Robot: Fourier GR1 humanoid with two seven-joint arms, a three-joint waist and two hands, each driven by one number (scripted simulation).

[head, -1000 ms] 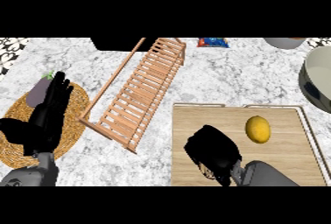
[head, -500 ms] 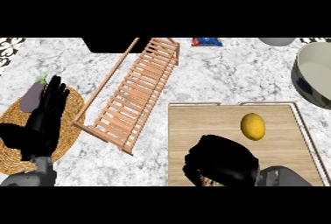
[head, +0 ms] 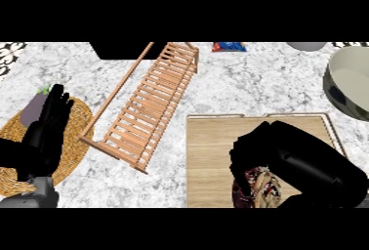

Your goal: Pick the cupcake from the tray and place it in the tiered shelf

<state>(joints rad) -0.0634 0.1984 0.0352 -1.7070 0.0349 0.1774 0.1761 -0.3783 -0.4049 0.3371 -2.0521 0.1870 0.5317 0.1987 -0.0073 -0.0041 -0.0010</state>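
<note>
One hand matters here: my right hand (head: 288, 156) sits over the tray (head: 209, 161), fingers curled down around the cupcake (head: 261, 188), which peeks out beneath it at the tray's near edge. Which way the cupcake points, I cannot tell. From there the tiered shelf (head: 148, 110) lies up-left, slanting away along its long axis. My left hand (head: 45, 132) rests open on the counter's (head: 252, 83) left.

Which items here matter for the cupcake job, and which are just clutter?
Job:
cupcake
wooden tray
slatted tiered shelf
right hand, over the cupcake

Lying about:
eggplant
woven mat
pale bowl
left hand, resting
</note>
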